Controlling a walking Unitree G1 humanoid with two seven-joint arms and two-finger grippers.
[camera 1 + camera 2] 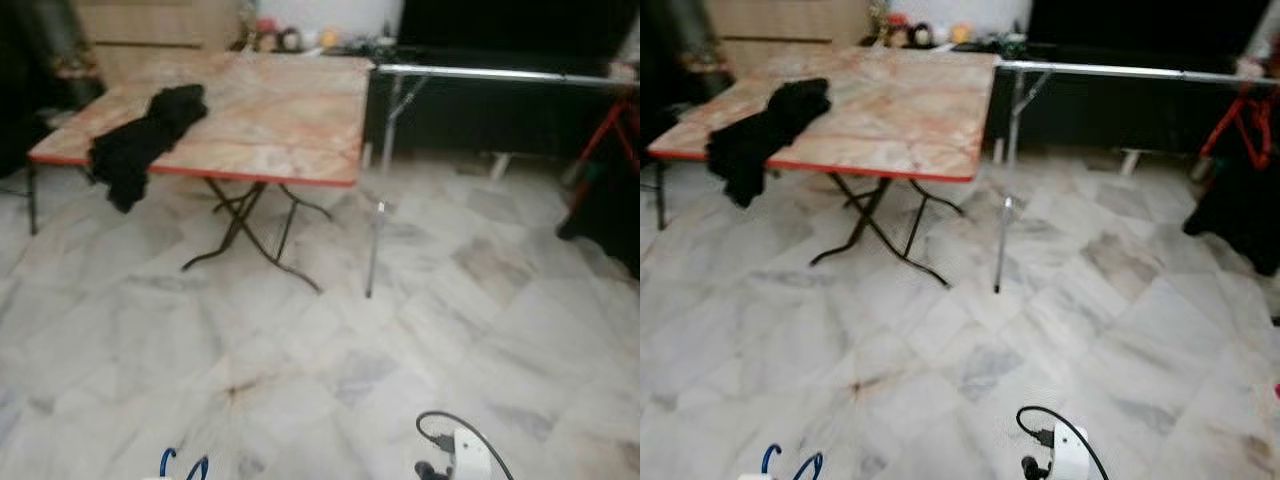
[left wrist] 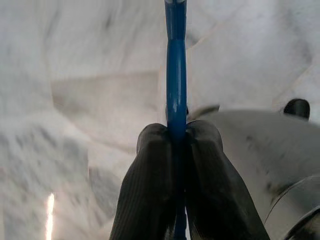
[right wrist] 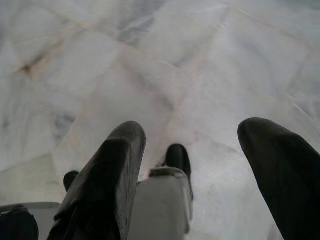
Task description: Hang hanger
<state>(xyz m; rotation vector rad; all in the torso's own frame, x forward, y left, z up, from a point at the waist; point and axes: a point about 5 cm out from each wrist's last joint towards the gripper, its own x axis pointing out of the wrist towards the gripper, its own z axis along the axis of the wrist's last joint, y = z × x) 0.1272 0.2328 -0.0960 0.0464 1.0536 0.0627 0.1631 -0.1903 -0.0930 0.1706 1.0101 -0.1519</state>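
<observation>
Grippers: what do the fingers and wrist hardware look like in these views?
The left gripper has two long black fingers with a fine ribbed texture and rounded tips. The right gripper has smooth, matte black fingers, also rounded. At the right wrist sits a white housing with a looping black cable.

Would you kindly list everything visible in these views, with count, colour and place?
Folding table: one, pinkish marble-pattern top with red edge, ahead on the left.
Garment: one, black, draped over the table's near left edge.
Clothes rail: one, silver, ahead on the right.
Red frame: one, far right, blurred.
Floor: white-grey marble tiles.
Hanger: one, blue, clamped in the left gripper.
Left gripper: black fingers shut on the hanger, low on the left.
Right gripper: black fingers apart, holding nothing, low on the right over the floor.
</observation>
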